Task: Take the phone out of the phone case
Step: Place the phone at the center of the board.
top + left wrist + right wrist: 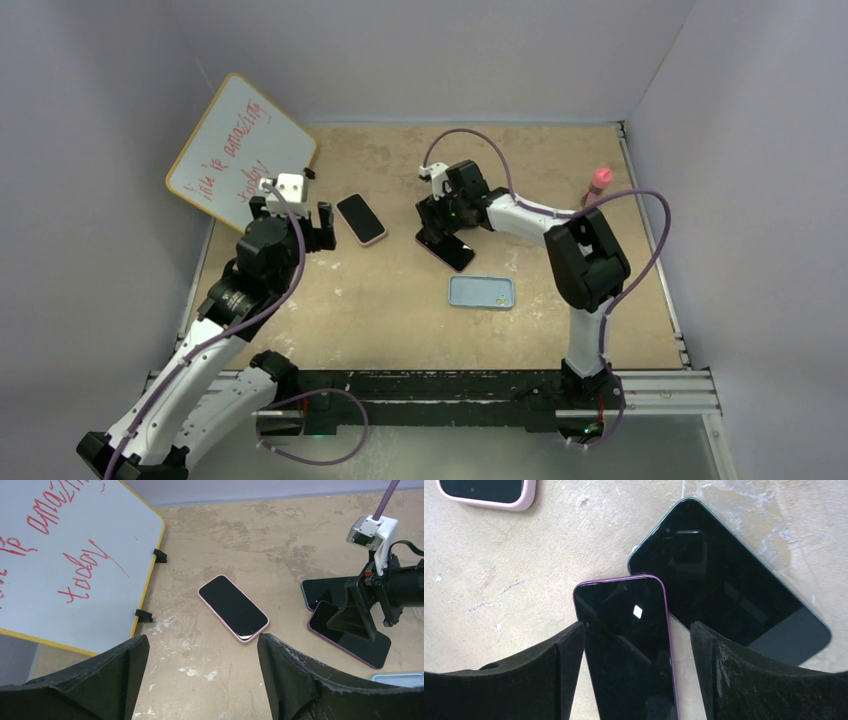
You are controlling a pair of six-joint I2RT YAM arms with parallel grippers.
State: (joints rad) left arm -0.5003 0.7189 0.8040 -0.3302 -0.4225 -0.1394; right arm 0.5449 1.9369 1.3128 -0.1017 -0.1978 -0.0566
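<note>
Both jaws spread, three phones: pink phone (pixel 361 219), black phone (pixel 729 580), purple phone (pixel 624 645) between right jaws, one blue case (pixel 481 292).

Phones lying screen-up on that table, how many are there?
3. Pink-cased black-screen phone near the whiteboard; purple-edged black phone under the right end effector; larger dark blue-edged phone touching its corner. The flat light-blue rectangle may be another, face down.
</note>
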